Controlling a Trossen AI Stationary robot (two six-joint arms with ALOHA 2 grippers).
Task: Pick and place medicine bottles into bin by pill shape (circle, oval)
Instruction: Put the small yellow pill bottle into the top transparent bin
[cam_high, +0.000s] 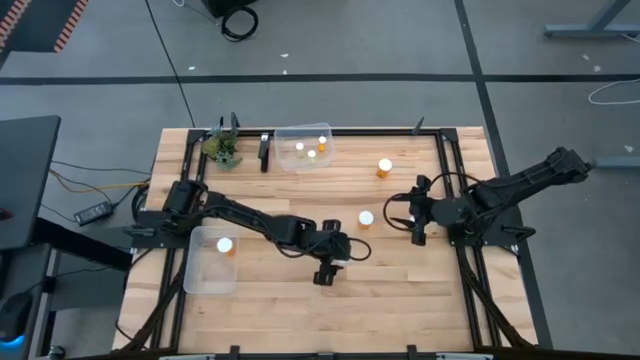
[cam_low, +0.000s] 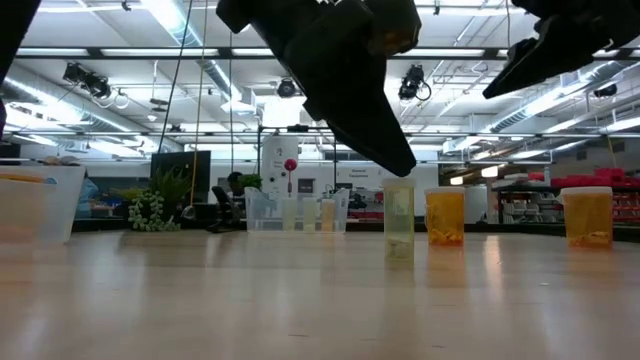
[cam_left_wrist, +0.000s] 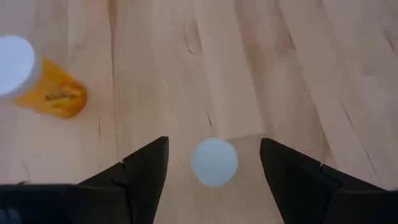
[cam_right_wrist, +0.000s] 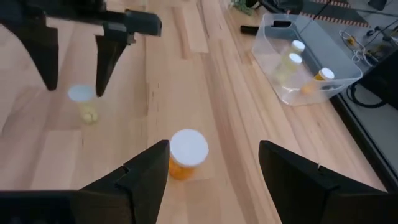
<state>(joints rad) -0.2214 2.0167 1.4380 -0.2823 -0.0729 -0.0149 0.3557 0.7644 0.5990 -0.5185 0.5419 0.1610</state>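
While three medicine bottles (cam_high: 308, 150) are held in the bin (cam_high: 303, 146) by the worktop's far edge and one in the near-left bin (cam_high: 211, 259), three remain loose, the clear bottle (cam_left_wrist: 214, 162) framed by the left gripper's (cam_high: 325, 268) parted fingers, the right gripper (cam_high: 418, 222) also spread.

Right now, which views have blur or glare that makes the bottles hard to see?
Left wrist view: the bottle cap between the open fingers is soft, out of focus. Low view: the arms are backlit silhouettes under bright ceiling lamps. High view: caps glare as white dots.
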